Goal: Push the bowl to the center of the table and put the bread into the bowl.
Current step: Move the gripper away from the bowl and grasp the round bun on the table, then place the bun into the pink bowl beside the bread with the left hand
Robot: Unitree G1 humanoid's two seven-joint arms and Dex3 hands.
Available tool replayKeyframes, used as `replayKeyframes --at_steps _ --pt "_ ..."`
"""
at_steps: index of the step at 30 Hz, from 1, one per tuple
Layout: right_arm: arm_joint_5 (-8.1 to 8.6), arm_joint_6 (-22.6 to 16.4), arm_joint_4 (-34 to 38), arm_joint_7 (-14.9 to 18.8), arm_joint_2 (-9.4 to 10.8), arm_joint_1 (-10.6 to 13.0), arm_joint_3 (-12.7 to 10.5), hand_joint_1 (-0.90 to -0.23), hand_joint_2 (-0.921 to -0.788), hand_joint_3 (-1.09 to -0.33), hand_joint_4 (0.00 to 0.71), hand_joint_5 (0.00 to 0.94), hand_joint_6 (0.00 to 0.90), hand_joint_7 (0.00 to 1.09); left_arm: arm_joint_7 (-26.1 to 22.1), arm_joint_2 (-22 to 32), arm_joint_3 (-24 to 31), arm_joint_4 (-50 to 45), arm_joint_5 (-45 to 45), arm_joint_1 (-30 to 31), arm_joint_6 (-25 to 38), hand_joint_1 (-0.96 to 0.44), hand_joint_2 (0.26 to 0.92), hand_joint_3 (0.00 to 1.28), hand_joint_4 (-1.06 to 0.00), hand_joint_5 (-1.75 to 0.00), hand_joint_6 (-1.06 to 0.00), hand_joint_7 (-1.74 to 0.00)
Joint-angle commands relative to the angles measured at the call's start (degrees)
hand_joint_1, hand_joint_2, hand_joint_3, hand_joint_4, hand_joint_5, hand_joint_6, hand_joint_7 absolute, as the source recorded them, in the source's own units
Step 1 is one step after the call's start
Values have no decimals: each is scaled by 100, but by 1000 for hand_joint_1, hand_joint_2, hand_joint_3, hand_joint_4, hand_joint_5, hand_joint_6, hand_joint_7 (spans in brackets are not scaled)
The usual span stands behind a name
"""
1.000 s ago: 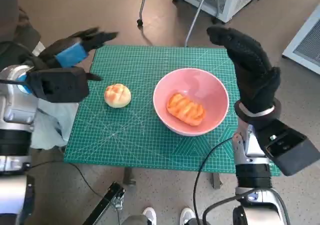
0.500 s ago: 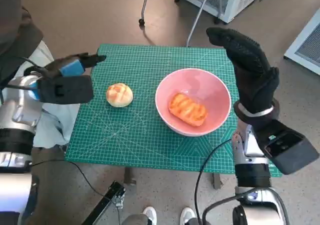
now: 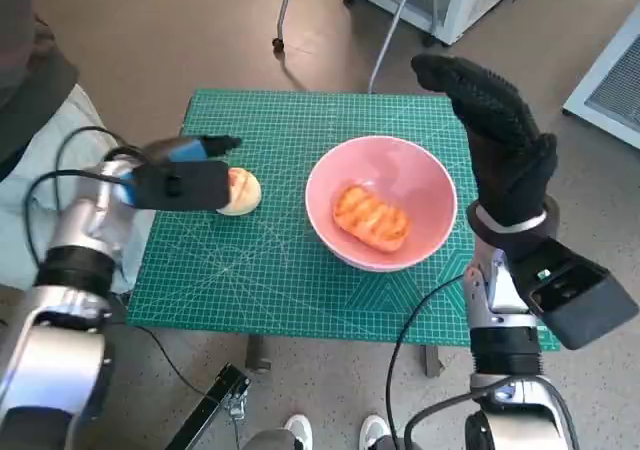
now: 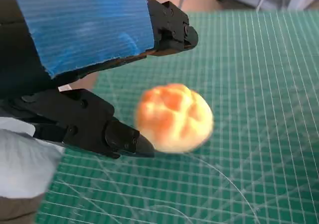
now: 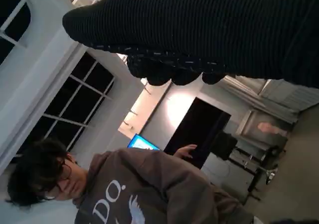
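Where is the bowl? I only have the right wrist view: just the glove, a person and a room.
Observer: The pink bowl sits on the green mat, right of its middle, with an oblong bread already inside.
Operator: Any bread left outside?
Observer: Yes, a round bun lies on the mat, on the bowl's left and apart from it.
Operator: What is the left hand doing?
Observer: The left hand is at the bun; its wrist view shows the bun between parted fingers, not gripped.
Operator: And my right hand?
Observer: The right hand is raised beside the bowl's right rim, holding nothing.
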Motion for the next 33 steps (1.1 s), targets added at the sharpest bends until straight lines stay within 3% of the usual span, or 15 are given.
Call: replayKeyframes --at_steps 1,7,13,15,17,18,19,21,26,33 --pt "-58 39 -40 51 -32 113 26 -615 -921 -741 304 1 -1 825 273 -249 -169 337 162 -186 126 -164 794 0 -126 -2 -290 -58" --pt "-60 49 -85 59 -63 138 25 -616 -921 -740 306 1 -1 824 719 -534 -292 569 254 -152 167 -168 796 2 -148 -11 -311 -62" --pt "-93 54 -145 39 -78 181 31 -618 -921 -735 307 2 -1 822 1235 -684 -531 684 474 -68 122 -149 848 22 -229 -34 -401 -100" --pt "-111 61 -174 24 -79 194 34 -617 -921 -734 307 2 -1 819 1370 -693 -633 703 577 -50 97 -138 874 24 -305 -49 -461 -125" --pt "-115 68 -188 20 -87 205 30 -618 -921 -734 307 2 -1 815 1462 -668 -742 711 682 -50 59 -117 902 40 -481 -114 -561 -173" --pt "-115 71 -193 21 -92 209 26 -620 -921 -734 307 2 -1 814 1493 -651 -786 714 728 -54 40 -94 906 63 -507 -340 -550 -392" --pt "-107 82 -200 26 -100 213 20 -622 -921 -733 307 2 -1 813 1501 -616 -820 723 764 -71 13 -61 911 116 -520 -694 -512 -732" --pt "-95 108 -228 32 -110 225 11 -629 -921 -731 307 2 -1 811 1486 -548 -849 733 788 -117 -29 -26 917 133 -572 -1017 -524 -1049" --pt "-46 183 -303 53 -141 248 -8 -649 -921 -725 308 2 -1 812 1347 -330 -738 622 694 -363 -139 -5 920 122 -585 -1168 -597 -1224" --pt "19 306 -394 55 -125 268 13 -659 -921 -710 307 2 -1 815 1592 26 -118 -368 230 -645 -570 -1 920 116 -605 -1196 -601 -1246"
